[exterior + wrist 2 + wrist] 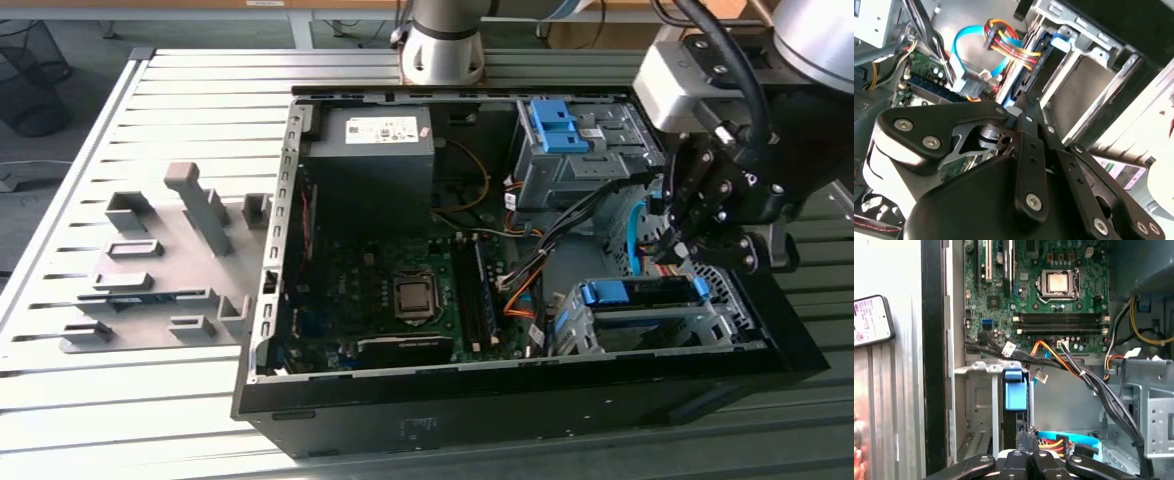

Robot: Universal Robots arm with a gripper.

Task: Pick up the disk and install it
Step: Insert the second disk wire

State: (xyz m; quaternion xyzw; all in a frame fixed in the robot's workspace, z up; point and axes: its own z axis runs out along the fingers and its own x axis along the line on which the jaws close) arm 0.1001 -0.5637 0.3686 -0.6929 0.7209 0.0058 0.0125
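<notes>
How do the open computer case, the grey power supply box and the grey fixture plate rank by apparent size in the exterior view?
1. Computer case, clearly largest.
2. Grey fixture plate.
3. Grey power supply box.

Overall light: the exterior view was evenly and softly lit; my slatted table (160, 400) looked pale and bright.
Shadows: the computer case (534, 420) held a dim interior, and its black outer walls were among the darkest patches.
Glare: in the first wrist view the table surface (894, 390) washed out nearly white; the processor (1059, 282) shone.
Focus: in the second wrist view my gripper (1019, 102) loomed close and soft, while the blue cable (956, 57) looked sharper.
Bright corner: white blowout (1161, 182) beside the case.
</notes>
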